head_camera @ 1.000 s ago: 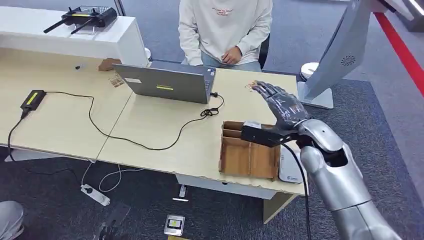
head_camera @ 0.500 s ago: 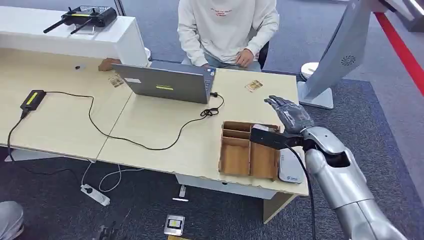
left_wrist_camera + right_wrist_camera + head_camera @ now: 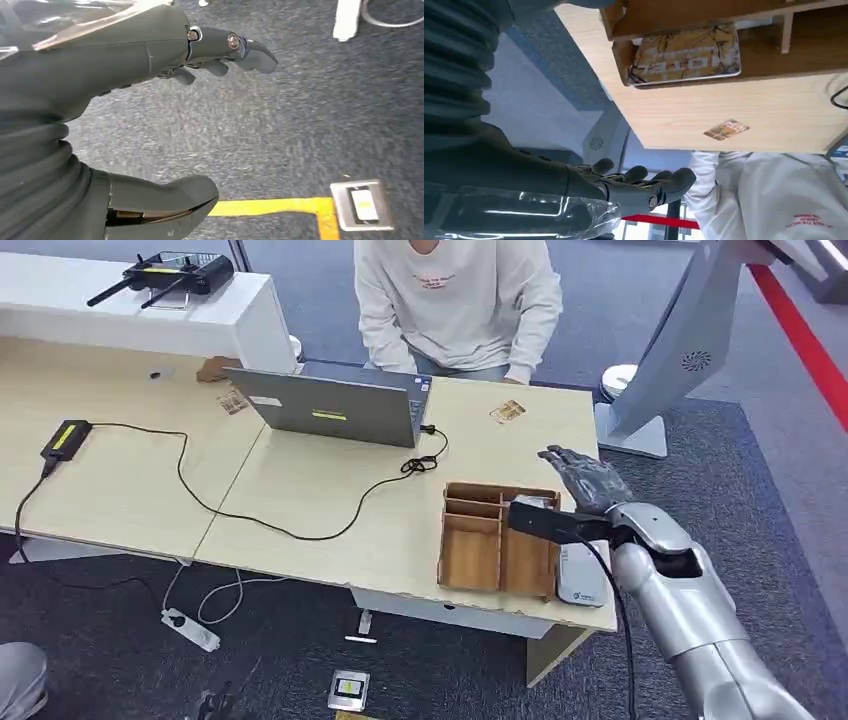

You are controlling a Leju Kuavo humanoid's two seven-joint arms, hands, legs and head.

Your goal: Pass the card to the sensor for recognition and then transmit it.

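So, the big wooden surface (image 3: 300, 490) takes up most of my head view, with a person in a white sweatshirt (image 3: 455, 300) sitting on its far side. Next down is the grey laptop (image 3: 335, 405), lid toward me, with a black cable (image 3: 250, 515) snaking across the surface to a small black box (image 3: 65, 438). Closer to me is the wooden tray (image 3: 495, 545) with dividers; the wrist camera shows a patterned card lying in one of its compartments (image 3: 686, 55). My right robot hand (image 3: 585, 478) hovers past the tray's far right corner, fingers stretched out and holding nothing. My left robot hand (image 3: 150, 100) hangs over grey carpet, thumb and fingers apart, also holding nothing. Smallest bit: the card (image 3: 508, 411) lies flat on the surface near the person, well apart from my right robot hand.
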